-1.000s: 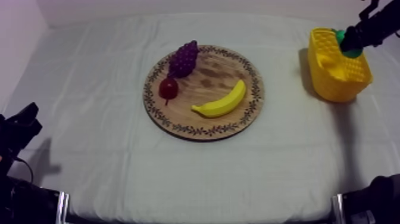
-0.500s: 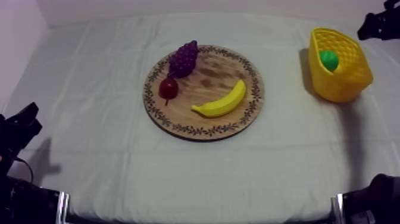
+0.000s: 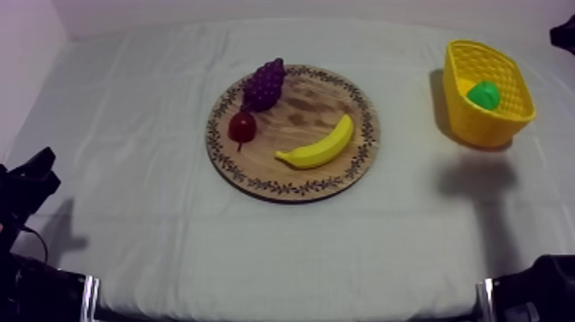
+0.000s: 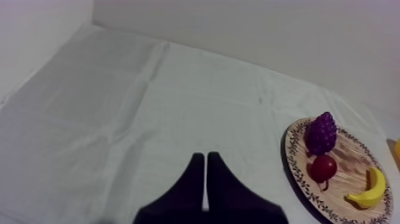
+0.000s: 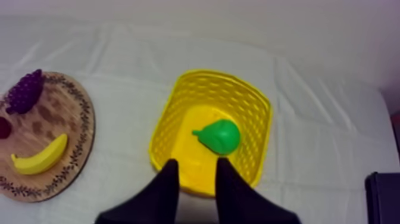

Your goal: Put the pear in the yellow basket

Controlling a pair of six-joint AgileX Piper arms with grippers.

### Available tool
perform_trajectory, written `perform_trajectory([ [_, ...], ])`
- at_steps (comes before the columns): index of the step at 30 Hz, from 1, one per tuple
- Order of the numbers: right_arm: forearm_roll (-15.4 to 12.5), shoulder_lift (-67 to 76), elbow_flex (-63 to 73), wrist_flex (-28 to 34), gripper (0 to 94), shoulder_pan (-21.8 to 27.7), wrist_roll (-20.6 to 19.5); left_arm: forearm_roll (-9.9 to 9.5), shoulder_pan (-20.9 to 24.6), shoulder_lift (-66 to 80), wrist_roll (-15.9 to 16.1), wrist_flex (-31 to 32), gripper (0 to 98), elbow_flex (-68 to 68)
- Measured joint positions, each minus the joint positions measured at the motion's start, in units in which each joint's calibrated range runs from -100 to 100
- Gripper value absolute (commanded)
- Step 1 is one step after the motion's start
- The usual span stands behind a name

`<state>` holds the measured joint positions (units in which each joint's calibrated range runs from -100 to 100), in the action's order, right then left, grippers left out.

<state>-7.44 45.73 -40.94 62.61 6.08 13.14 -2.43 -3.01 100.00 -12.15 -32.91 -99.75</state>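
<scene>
The green pear [image 3: 484,94] lies inside the yellow basket [image 3: 479,130] at the table's right; from the right wrist the pear [image 5: 220,136] rests on the basket floor. My right gripper [image 5: 197,162] is closing, raised and drawn back to the right of the basket [image 5: 220,75], nothing between its fingers. Part of my right arm [image 3: 566,34] shows at the upper right edge. The round wooden board [image 3: 295,116] holds grapes [image 3: 264,83], a small red fruit [image 3: 242,127] and a banana [image 3: 318,147]. My left gripper [image 4: 205,162] is shut on nothing, low at the left [image 3: 31,178].
The board [image 4: 345,156] with its fruit lies off to the side of my left gripper. Wide bare cloth [image 3: 411,223] spreads between board and basket and along the front. A wall rises behind the table.
My right gripper let go of the pear over the basket, then rose and drew back to the upper right. The pear now lies in the basket. The left arm stayed still.
</scene>
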Motion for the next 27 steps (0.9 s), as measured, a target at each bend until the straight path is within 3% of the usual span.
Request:
perform_trajectory([
  [5, 5.1, 11.6, -10.7, -6.9, 6.1, -3.9, -4.7, 0.0, 0.0, 0.0, 0.0, 0.0, 0.1, 0.0],
  [14, 10.9, 32.0, -37.2, -21.7, 1.0, -4.7, -9.8, 0.0, 0.0, 0.0, 0.0, 0.0, 0.1, 0.0],
  [19, 11.6, 40.8, -50.5, -24.7, 0.6, -5.1, -10.5, 0.0, 0.0, 0.0, 0.0, 0.0, 0.1, 0.0],
  [27, 7.1, 48.2, -58.0, -21.3, 0.6, -3.5, -8.9, 0.0, 0.0, 0.0, 0.0, 0.0, 0.1, 0.0],
])
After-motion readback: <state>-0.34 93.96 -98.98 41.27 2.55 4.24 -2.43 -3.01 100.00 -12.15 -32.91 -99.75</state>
